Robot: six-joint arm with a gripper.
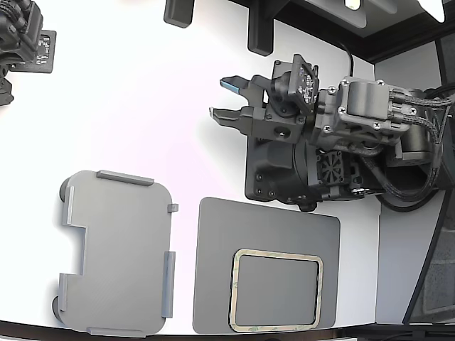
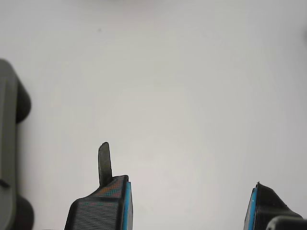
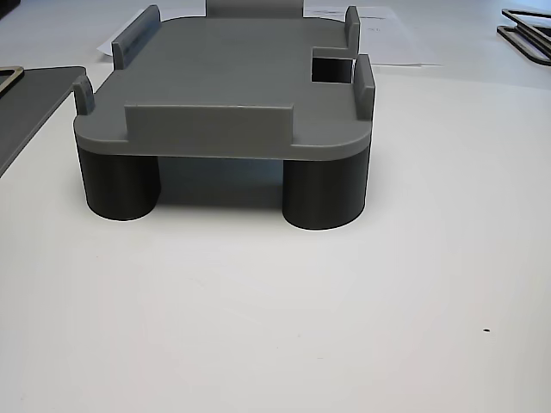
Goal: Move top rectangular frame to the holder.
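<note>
The tan rectangular frame lies flat on the dark grey mat at the exterior view's lower middle; only its corner shows in the other view. The light grey holder stands to the frame's left on dark round feet and is bare; it fills the other view, and its edge shows in the wrist view. My gripper is open and empty above the bare white table, well away from the frame and the holder. Its blue-padded fingertips show in the wrist view.
A second dark arm sits at the exterior view's top left. Dark stands are at the back edge. My arm's base stands just behind the mat. A dark frame-like object lies at the other view's far right.
</note>
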